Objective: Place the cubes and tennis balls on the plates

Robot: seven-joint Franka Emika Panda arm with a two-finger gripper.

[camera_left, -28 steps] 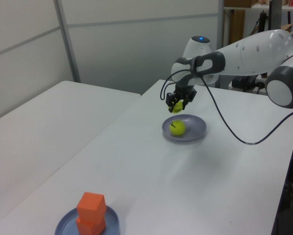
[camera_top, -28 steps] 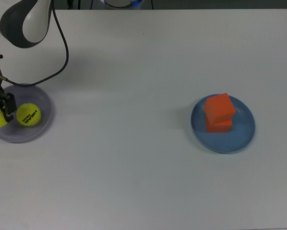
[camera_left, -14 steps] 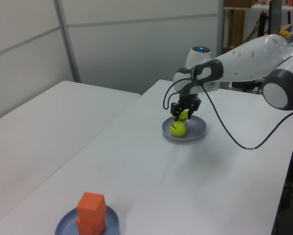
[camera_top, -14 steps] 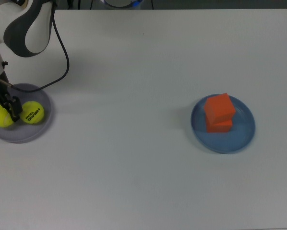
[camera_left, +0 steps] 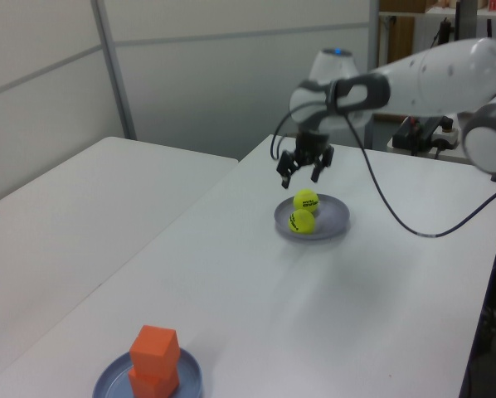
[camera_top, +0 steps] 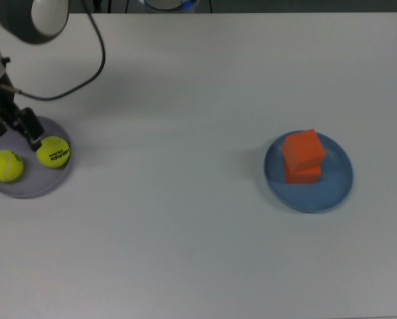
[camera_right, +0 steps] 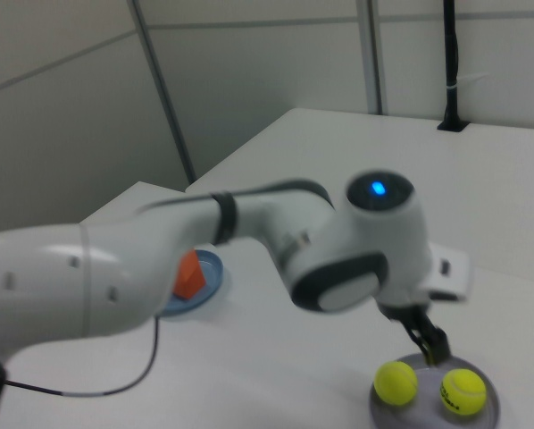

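Both tennis balls (camera_top: 30, 159) rest on the purple plate (camera_top: 2, 189), two stacked orange cubes (camera_top: 303, 155) on the blue plate (camera_top: 336, 190). The gripper (camera_left: 304, 165) hangs above the balls, fingers spread and empty, suggesting sorting is complete

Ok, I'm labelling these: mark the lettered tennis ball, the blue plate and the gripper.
lettered tennis ball (camera_top: 53, 151), top view, its printed face
blue plate (camera_top: 338, 188), top view, bare rim
gripper (camera_left: 303, 164), left view, between fingertips

arm (camera_left: 430, 70): white shells, grey joints | black cable | blue light | black gripper (camera_left: 304, 168)
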